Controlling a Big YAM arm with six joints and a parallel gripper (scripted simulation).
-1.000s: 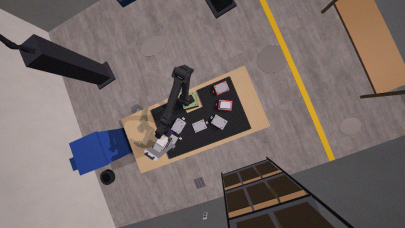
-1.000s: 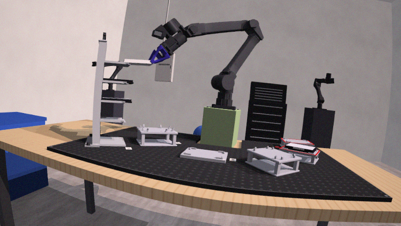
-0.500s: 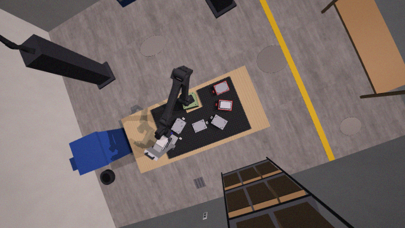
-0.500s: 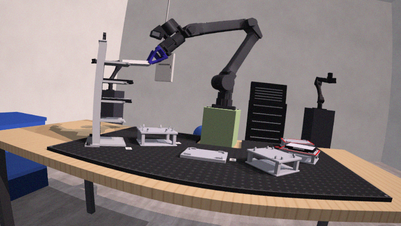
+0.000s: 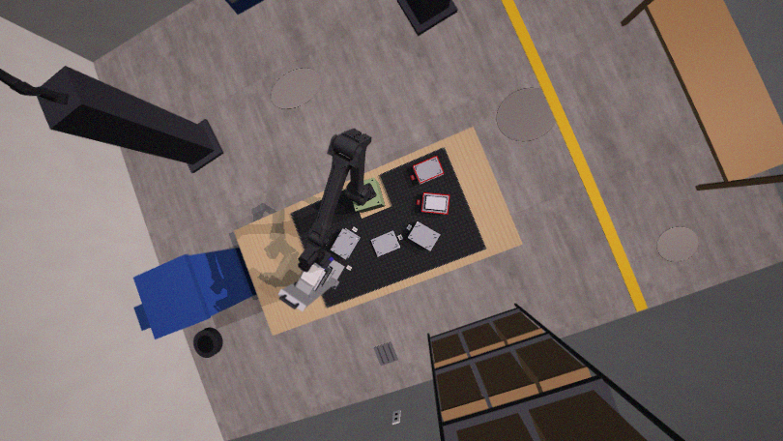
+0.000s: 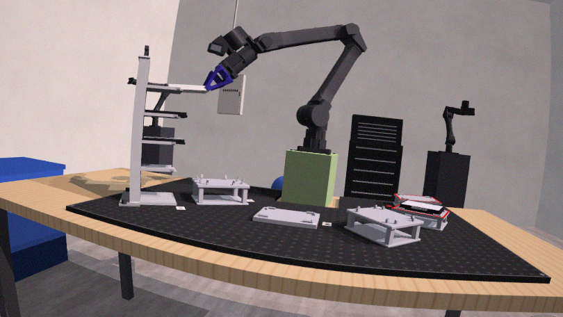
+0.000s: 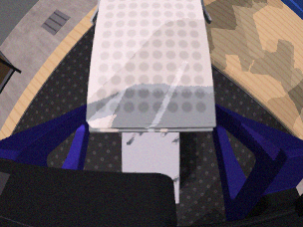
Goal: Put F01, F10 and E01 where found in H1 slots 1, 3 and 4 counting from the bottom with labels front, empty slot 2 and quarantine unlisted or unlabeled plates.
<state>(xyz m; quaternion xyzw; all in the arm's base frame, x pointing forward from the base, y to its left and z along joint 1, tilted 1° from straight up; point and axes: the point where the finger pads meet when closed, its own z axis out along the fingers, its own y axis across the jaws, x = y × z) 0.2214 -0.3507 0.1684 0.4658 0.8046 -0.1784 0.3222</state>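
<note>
The plate hotel H1 (image 6: 140, 129) stands at the left of the black mat, and also shows from above (image 5: 306, 287). A white well plate (image 6: 187, 87) lies level on its top shelf, with its near end sticking out toward the arm. My gripper (image 6: 216, 80) with blue fingers is shut on that near end. In the wrist view the fingers straddle the plate (image 7: 151, 56) at its two near corners. I cannot read any label on it. Dark plates sit on the two middle shelves (image 6: 165, 114) (image 6: 163, 140). A light plate sits on the bottom shelf (image 6: 155, 167).
Three grey nests stand on the mat (image 6: 220, 190) (image 6: 286, 217) (image 6: 384, 225). Two red-edged quarantine nests stand at the right; the nearer one (image 6: 421, 206) holds a plate. The arm's green base (image 6: 308, 176) stands behind. A blue bin (image 5: 186, 290) stands beside the table.
</note>
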